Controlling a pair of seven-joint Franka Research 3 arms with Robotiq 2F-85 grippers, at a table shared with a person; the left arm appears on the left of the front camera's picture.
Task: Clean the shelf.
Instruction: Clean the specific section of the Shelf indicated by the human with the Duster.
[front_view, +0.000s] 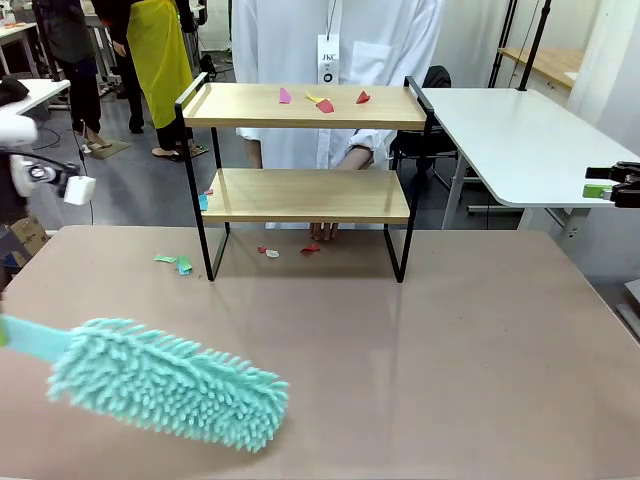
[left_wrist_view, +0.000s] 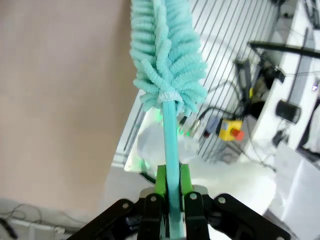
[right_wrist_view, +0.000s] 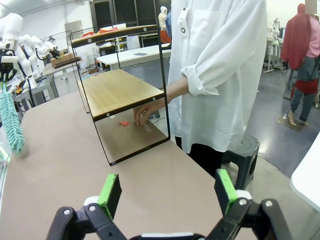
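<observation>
The shelf (front_view: 300, 106) stands at the table's far middle, on a black frame. On its top board lie pink (front_view: 284, 96), yellow (front_view: 316, 99) and red (front_view: 362, 97) paper scraps. The lower board (front_view: 310, 195) has a blue scrap (front_view: 203, 201) at its left edge. A fluffy teal duster (front_view: 165, 385) lies low over the near left of the table. My left gripper (left_wrist_view: 172, 179) is shut on its teal handle (left_wrist_view: 171, 135). My right gripper (right_wrist_view: 167, 192) is open and holds nothing, off the table's right side (front_view: 605, 186). The shelf (right_wrist_view: 117, 90) and the duster (right_wrist_view: 11, 125) lie beyond it.
A person in white stands behind the shelf, one hand (front_view: 322, 230) down at table level beneath it, near a red scrap (right_wrist_view: 123, 123). More scraps lie under the shelf (front_view: 268, 252) and left of its leg (front_view: 176, 263). A white table (front_view: 520, 140) stands at back right.
</observation>
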